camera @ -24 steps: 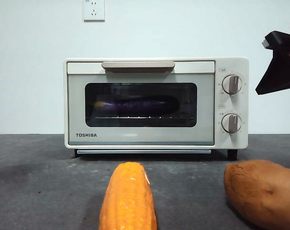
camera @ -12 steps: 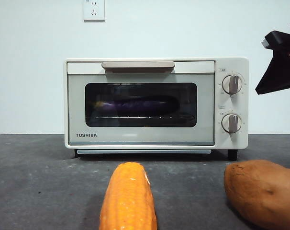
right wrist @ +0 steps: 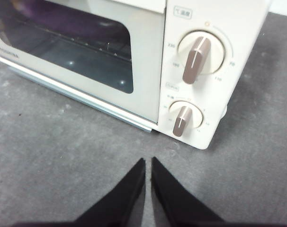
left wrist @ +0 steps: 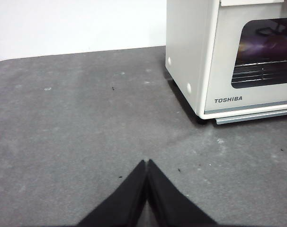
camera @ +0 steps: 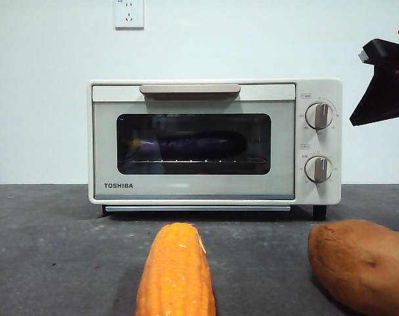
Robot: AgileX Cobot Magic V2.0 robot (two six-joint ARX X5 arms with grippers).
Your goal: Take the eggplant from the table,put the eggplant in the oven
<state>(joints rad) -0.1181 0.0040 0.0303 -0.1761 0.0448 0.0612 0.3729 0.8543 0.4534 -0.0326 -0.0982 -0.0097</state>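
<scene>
The cream-white oven (camera: pixel 212 141) stands at the back of the table (camera: pixel 48 243) with its glass door closed. Through the glass the dark purple eggplant (camera: pixel 193 143) lies on the rack inside; it also shows as the eggplant (left wrist: pixel 271 45) in the left wrist view and faintly as the eggplant (right wrist: pixel 58 19) in the right wrist view. My right gripper (right wrist: pixel 148 163) is shut and empty, raised in front of the oven's knob side, seen as a black shape (camera: pixel 384 85) at the right edge. My left gripper (left wrist: pixel 147 163) is shut and empty over bare table left of the oven.
An orange-yellow corn cob (camera: pixel 176 273) lies at the front middle of the table. A brown sweet potato (camera: pixel 361 263) lies at the front right. Two round knobs (camera: pixel 318 141) sit on the oven's right panel. A wall socket (camera: pixel 129 13) is above.
The right arm's black shape has hardly moved. The oven, eggplant, corn and sweet potato have not moved.
</scene>
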